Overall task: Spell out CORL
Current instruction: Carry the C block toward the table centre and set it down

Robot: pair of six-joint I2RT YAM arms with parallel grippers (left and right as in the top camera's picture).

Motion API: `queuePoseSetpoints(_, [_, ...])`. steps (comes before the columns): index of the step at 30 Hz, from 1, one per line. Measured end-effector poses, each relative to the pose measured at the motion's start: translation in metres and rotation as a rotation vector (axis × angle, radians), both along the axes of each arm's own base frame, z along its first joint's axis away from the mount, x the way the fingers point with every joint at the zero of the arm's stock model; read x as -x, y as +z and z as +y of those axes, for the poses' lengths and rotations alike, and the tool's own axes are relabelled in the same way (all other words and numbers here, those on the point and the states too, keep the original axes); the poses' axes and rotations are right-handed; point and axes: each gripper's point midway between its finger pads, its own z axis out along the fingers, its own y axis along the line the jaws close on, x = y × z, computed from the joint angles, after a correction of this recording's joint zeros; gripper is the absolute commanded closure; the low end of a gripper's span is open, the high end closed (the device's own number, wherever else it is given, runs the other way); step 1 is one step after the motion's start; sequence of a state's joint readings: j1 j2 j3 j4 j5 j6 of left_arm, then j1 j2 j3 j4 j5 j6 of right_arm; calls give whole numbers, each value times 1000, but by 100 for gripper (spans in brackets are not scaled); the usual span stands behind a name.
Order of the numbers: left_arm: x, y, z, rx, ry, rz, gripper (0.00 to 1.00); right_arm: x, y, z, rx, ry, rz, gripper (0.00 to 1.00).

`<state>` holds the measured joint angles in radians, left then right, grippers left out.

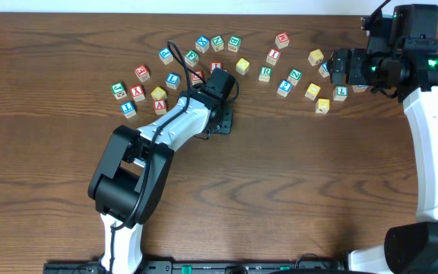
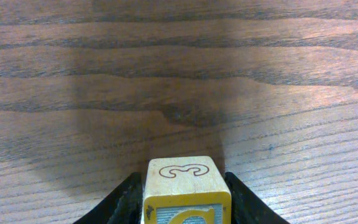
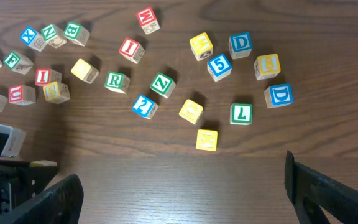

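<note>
Evidently we have our left gripper (image 1: 220,116) clenched on a yellow cube (image 2: 188,186), fingers against both its sides. It sits just at 6 o'clock of the scattered cubes (image 1: 217,42), where the bare table (image 1: 318,190) leaves room for a row. Our right gripper (image 3: 185,186) hangs released, jaws wide, at the table's 2 o'clock, overlooking the green L cube (image 3: 115,80), likely a coming pick.
</note>
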<state>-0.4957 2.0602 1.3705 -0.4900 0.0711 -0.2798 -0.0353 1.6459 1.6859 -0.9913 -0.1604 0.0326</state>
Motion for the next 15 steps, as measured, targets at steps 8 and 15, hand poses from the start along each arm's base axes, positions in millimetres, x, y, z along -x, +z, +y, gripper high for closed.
queuePoseSetpoints(8, [0,0,1,-4,1,-1,61,0,0,0,0,0,0,1])
queuePoseSetpoints(15, [1,-1,8,-31,11,8,61,0,0,0,1,-1,0,1])
